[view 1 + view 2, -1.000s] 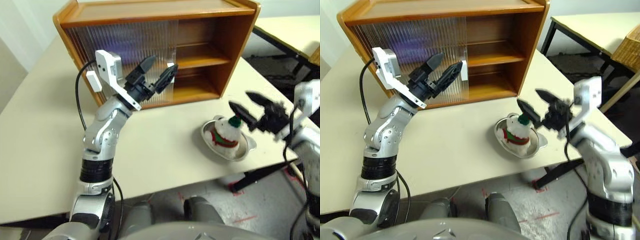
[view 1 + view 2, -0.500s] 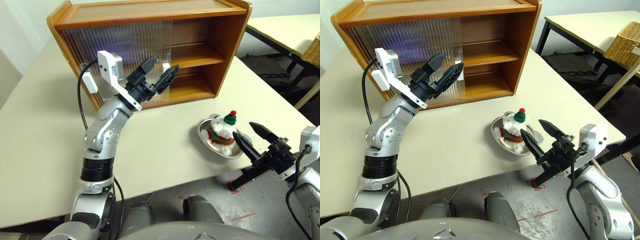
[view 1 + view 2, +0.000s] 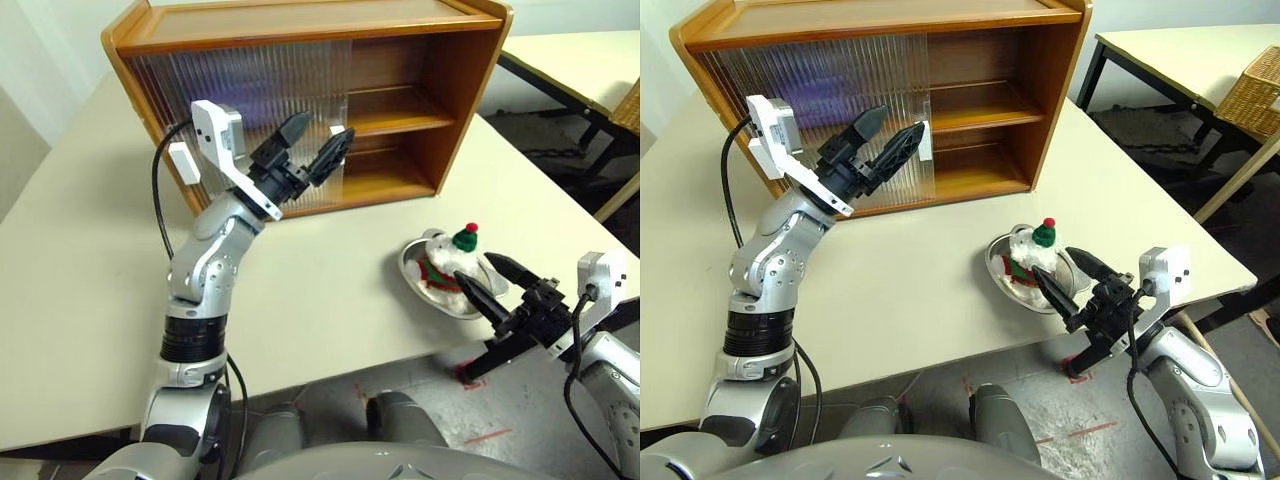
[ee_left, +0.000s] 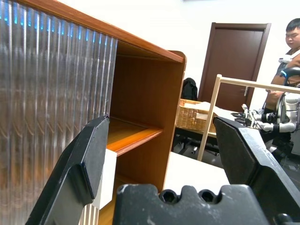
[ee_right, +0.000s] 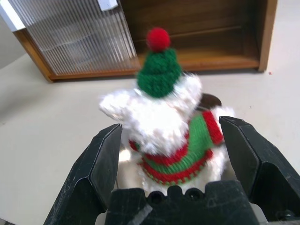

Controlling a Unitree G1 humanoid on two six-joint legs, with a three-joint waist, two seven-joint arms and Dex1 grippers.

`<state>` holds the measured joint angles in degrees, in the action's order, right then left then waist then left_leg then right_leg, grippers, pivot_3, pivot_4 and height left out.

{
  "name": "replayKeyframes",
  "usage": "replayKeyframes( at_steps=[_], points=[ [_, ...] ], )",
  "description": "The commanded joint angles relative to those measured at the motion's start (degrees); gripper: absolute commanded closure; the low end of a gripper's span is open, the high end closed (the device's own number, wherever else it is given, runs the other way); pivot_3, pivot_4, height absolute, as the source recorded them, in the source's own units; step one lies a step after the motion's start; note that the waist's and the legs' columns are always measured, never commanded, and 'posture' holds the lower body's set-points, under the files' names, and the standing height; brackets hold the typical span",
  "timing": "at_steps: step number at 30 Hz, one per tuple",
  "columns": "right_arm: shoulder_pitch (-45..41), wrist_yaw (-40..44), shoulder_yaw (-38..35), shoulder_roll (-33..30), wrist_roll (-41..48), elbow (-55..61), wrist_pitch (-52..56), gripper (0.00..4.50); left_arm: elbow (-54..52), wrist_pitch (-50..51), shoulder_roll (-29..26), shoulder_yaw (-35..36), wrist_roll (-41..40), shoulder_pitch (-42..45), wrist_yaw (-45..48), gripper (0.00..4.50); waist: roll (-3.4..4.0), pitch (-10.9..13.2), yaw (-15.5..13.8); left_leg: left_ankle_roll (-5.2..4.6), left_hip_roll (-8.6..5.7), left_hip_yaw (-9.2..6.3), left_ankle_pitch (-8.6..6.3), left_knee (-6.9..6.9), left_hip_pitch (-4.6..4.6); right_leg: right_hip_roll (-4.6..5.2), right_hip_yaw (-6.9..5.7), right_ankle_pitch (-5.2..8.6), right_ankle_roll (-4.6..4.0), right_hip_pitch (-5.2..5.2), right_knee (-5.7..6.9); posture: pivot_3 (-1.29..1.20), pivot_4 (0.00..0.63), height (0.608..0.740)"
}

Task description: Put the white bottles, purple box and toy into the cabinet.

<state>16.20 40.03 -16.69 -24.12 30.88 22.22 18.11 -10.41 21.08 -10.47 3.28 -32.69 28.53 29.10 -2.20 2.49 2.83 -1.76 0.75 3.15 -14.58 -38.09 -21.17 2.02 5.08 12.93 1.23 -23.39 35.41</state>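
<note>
Cabinet (image 3: 300,90) stands on the table (image 3: 80,300), right side open. My left gripper (image 3: 312,145) is raised before its door, jaws spread, empty. Toy (image 3: 450,268) sits in a dish (image 3: 415,285); my right gripper (image 3: 492,283), spread, flanks it.

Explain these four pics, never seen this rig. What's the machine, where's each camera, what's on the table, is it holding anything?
It is a humanoid robot with two arms, each ending in a two-fingered black gripper. Two pictures come from a stereo camera on its head, looking down over the arms. The other two come from cameras on the wrists, looking out between that arm's own fingers.

On the pale table stands a wooden cabinet with ribbed sliding doors, its right side open. Nearer the edge sits a silver dish with a plush toy in it.

The left gripper is raised in front of the cabinet, open and empty. The right gripper is open by the table edge, its fingers to either side of the toy, not closed on it. Nothing is held.
</note>
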Motion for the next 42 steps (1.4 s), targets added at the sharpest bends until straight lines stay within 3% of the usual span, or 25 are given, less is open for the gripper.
replayKeyframes(
  at_steps=[1,17,20,30,32,42],
  points=[
    [0.1,0.5,0.2,-0.7,0.3,-1.7,-0.1,0.03,-0.9,0.2,-0.4,-0.1,0.5,0.0,-0.3,0.0,0.0,0.0,-0.1,0.0,0.0,0.01,0.0,0.0,0.0,0.0,0.0,0.0,0.0,0.0,0.0,0.01,0.0,0.74],
    [-2.7,2.4,3.3,-0.4,-1.0,-9.4,-1.8,0.03,-1.6,0.4,-1.2,0.2,0.3,-0.1,-1.4,0.0,-0.05,0.0,-0.8,-0.16,0.0,0.0,0.09,-0.03,0.0,-0.01,0.0,0.0,0.0,0.03,0.01,0.03,0.0,0.74],
    [-3.6,3.1,3.4,-0.5,-1.2,-11.1,-2.5,0.63,-1.5,0.3,-1.1,0.1,0.3,-0.1,-1.5,0.0,-0.06,0.0,-0.8,-0.18,0.0,-0.01,0.1,-0.03,0.0,-0.01,0.0,-0.01,0.02,0.04,0.01,0.03,0.0,0.74],
    [-4.3,4.2,2.9,-0.7,-1.2,-12.1,-3.4,4.14,-0.9,-0.2,-0.8,0.0,0.4,0.2,-1.4,0.0,-0.07,0.0,-0.8,-0.19,0.0,0.0,0.11,-0.03,0.0,-0.01,0.0,-0.07,0.11,0.04,0.02,0.02,0.0,0.74],
    [-4.2,4.4,2.4,-0.8,-0.7,-11.6,-3.6,4.4,-0.8,-0.3,-0.7,-0.2,0.4,0.1,-1.3,0.0,-0.07,0.0,-0.8,-0.19,0.0,0.0,0.11,-0.03,0.0,-0.01,0.0,-0.07,0.11,0.04,0.02,0.01,0.0,0.74],
    [-13.9,0.4,-3.7,-3.1,9.3,-5.1,2.0,4.4,-0.1,-0.5,0.0,-0.7,0.4,0.3,-0.6,0.0,-0.06,0.0,-0.6,-0.2,-0.02,0.02,0.12,-0.09,0.01,-0.02,0.03,-0.09,0.15,0.04,0.09,-0.02,0.0,0.74]
  ],
)
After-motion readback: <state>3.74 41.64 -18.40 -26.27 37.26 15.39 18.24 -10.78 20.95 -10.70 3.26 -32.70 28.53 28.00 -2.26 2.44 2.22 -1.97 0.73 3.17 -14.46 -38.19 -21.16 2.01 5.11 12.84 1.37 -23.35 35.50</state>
